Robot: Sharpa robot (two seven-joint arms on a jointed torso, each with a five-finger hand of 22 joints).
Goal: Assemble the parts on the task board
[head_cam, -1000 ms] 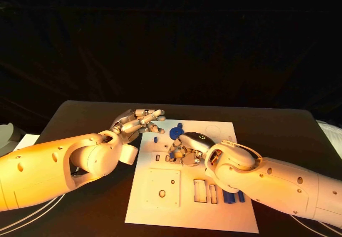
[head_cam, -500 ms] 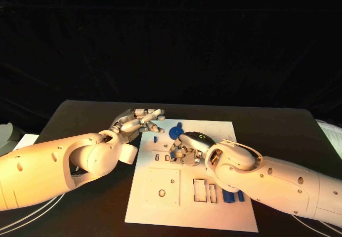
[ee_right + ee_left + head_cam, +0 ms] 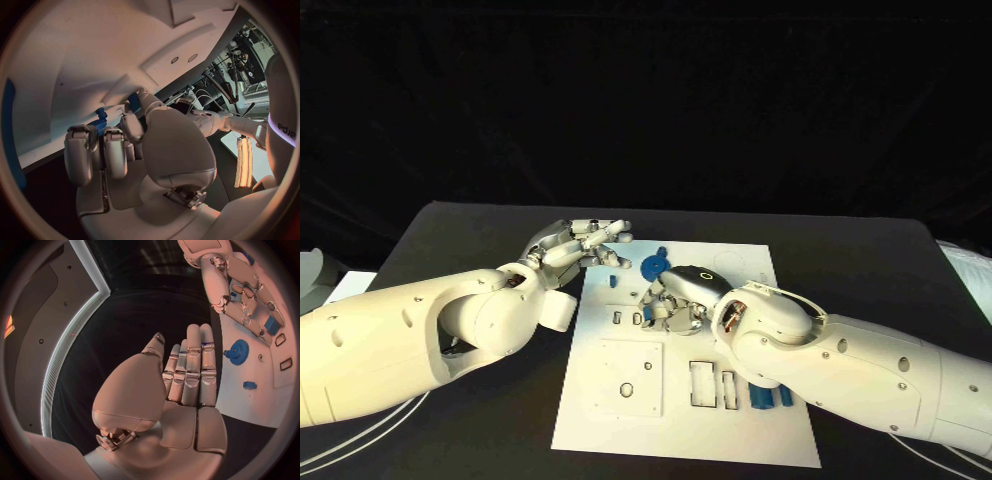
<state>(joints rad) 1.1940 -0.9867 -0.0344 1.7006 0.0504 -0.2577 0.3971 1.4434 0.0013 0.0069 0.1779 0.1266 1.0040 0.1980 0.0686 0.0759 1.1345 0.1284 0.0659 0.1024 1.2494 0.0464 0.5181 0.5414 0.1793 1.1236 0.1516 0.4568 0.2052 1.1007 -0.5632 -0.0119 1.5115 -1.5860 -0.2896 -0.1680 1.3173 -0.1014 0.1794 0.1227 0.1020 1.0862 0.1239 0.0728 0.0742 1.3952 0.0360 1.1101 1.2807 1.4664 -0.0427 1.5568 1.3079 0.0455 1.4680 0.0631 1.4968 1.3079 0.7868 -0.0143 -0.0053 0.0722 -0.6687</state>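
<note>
Two hands [image 3: 589,243] [image 3: 678,300] low over the white board [image 3: 740,262] in the middle of the frame, with the right hand over the small blue parts and nearest to the work. Seen from the right wrist, curled fingers [image 3: 84,152] held above the board beside a small blue peg [image 3: 100,120]; whether pinched or only touched, cannot tell. Left hand up and left of that, fingers straight and close together, holding nothing, just left of the blue gear [image 3: 655,266] lying flat on the board; two blue blocks [image 3: 769,397] beside empty slots at lower right.

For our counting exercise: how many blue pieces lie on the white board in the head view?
5: a gear, a small piece just beyond it, a peg to its left, two bars at the near right. The right hand may hide more.
</note>
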